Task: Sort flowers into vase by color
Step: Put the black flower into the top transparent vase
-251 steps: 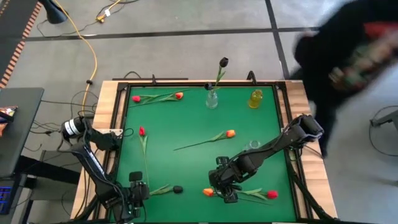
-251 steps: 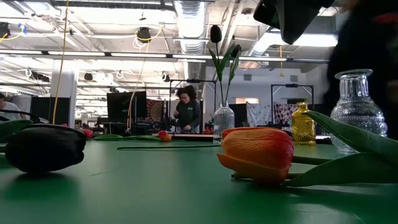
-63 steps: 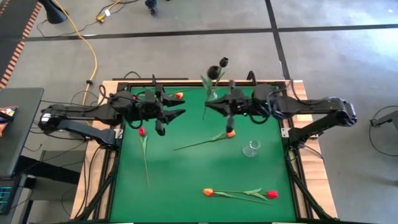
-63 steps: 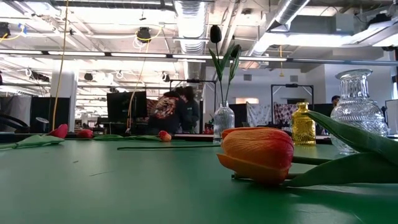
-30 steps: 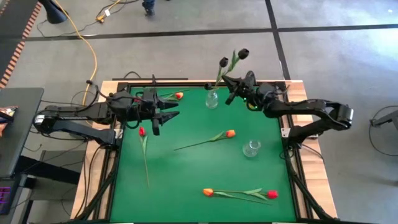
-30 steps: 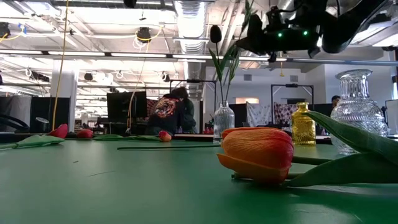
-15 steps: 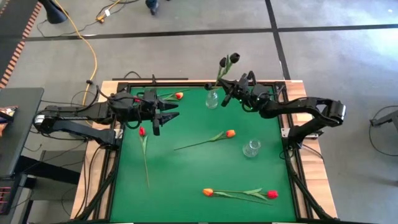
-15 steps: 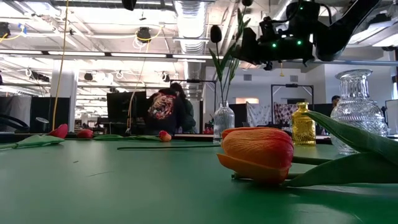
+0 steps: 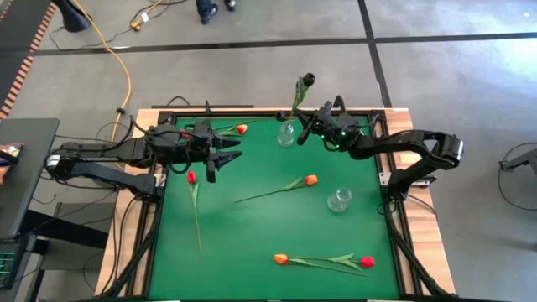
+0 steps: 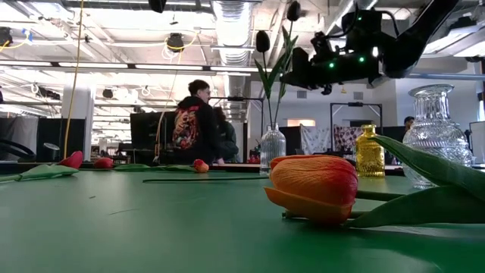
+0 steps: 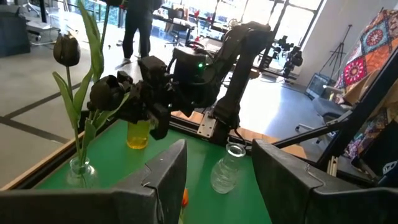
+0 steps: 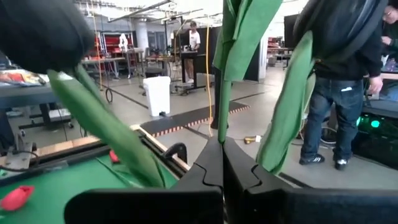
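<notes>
- Three black tulips are at the clear vase (image 9: 286, 134) by the far edge of the table (image 9: 252, 243): two stand in it (image 10: 263, 42), and the right gripper (image 9: 304, 132), beside the vase, pinches the stem of the other (image 10: 292, 10) with fingers pressed together.
- The left gripper (image 9: 225, 156) hovers over the far left part of the table, fingers partly open and holding nothing.
- A red tulip (image 9: 191, 177) lies just below it.
- An orange tulip (image 9: 310, 179) lies mid-table, near an empty glass vase (image 9: 339, 200).
- A yellow vase (image 10: 369, 152) stands at the far edge under the right arm.
- An orange (image 9: 281, 259) and a red tulip (image 9: 367, 262) lie at the near edge.
</notes>
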You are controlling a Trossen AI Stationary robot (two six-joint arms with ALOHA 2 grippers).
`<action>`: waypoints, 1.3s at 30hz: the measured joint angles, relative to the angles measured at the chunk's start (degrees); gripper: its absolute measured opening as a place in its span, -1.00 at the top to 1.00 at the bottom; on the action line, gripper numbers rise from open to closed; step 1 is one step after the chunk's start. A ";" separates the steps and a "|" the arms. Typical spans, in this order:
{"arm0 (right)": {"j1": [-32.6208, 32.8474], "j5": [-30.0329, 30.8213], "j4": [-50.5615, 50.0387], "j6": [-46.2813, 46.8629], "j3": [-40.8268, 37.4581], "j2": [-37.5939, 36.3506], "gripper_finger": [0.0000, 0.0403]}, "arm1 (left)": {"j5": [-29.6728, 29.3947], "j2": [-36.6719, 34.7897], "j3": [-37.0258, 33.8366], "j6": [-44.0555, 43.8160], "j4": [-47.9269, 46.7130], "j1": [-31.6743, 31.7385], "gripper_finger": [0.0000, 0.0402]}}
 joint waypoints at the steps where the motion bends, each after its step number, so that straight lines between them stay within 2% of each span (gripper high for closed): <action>1: 0.00 0.00 0.37 0.27 0.00 0.63 0.92 | -0.02 0.00 0.00 0.00 0.00 0.00 0.16; 11: 0.70 0.17 1.33 2.96 0.02 5.42 0.88 | -0.02 0.00 0.02 -0.06 -0.52 -0.02 0.16; 24: 0.70 0.17 -2.57 -0.60 0.02 2.52 0.46 | 0.17 0.00 0.02 -0.05 -0.65 0.00 0.16; 33: 0.76 0.08 -17.33 -4.39 0.02 -4.76 0.03 | 0.19 0.00 0.04 1.65 -2.31 -0.02 0.16; 39: 0.86 -1.38 -34.41 -4.12 1.78 -12.38 -0.13 | 0.09 0.02 0.04 4.46 -2.44 0.00 0.16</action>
